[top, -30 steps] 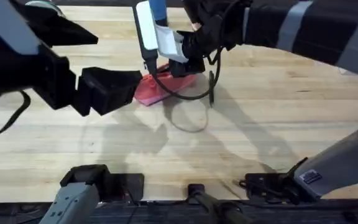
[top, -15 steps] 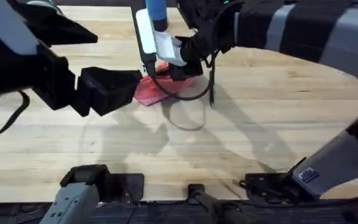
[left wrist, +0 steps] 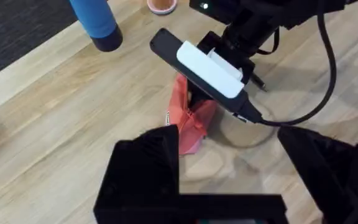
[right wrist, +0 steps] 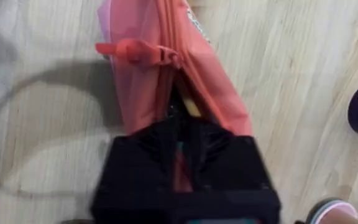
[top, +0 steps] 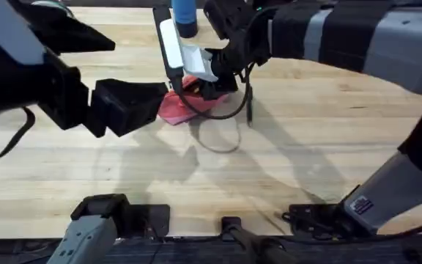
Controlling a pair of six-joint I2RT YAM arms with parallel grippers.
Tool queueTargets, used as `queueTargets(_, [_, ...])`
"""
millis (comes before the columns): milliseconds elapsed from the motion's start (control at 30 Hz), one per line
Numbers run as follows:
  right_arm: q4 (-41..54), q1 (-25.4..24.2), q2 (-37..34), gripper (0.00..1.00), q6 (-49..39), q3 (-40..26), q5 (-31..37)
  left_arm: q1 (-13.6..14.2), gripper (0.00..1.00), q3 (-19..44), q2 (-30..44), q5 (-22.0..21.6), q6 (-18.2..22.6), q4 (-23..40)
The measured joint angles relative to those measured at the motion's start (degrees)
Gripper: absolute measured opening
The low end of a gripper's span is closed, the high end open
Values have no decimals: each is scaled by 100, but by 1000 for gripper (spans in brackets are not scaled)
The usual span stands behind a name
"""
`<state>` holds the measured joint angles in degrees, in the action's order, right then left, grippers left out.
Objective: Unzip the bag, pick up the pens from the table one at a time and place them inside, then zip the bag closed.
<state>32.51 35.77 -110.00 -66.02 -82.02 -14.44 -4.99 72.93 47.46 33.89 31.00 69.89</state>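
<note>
My right tool [right wrist: 182, 146] is pressed onto the bag [right wrist: 166, 68], its fingers down in the open mouth and just starting to open. My left tool [left wrist: 229, 168] hovers spread, empty, beside the bag on the tabletop [top: 328, 132].

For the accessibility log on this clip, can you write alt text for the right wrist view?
The right gripper sits low over the pink-red bag, its black fingers pressed at the zip line where the bag gapes a little. The zip pull tab sticks out sideways farther along the zip, and the bag lies on the pale wooden table.
</note>
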Motion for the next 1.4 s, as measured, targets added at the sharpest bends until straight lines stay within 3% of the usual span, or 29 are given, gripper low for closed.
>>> queueTargets(33, [2, 0, -1, 165, 3, 0, 3, 0, 993, 0, 0, 0, 0, -1])
queueTargets(200, [-15, -17, 0, 858, -21, -4, 37, 0, 994, 0, 0, 0, 0, -2])
queueTargets(233, [-20, -17, -2, 962, -47, -4, 53, 0, 994, 0, 0, 0, 0, -2])
queueTargets(267, [-27, -17, -2, 985, -47, -4, 67, 0, 994, 0, 0, 0, 0, -2])
queueTargets(600, [-28, -17, 0, 996, -12, -7, 75, 0, 993, 0, 0, 0, 0, -1])
queueTargets(767, [-5, -41, 62, 996, 458, -13, 213, 2, 993, 0, 0, 0, 0, 0])
queueTargets(933, [346, -178, 556, 996, 1135, -16, 519, 1, 993, 0, 0, 0, 0, -1])
queueTargets(1233, [1197, -302, 1605, 996, 2028, -44, 1688, 0, 993, 0, 0, 0, 0, -2])
queueTargets(1400, [1639, -339, 1905, 996, 2778, -46, 1902, 0, 993, 0, 0, 0, 0, 0])
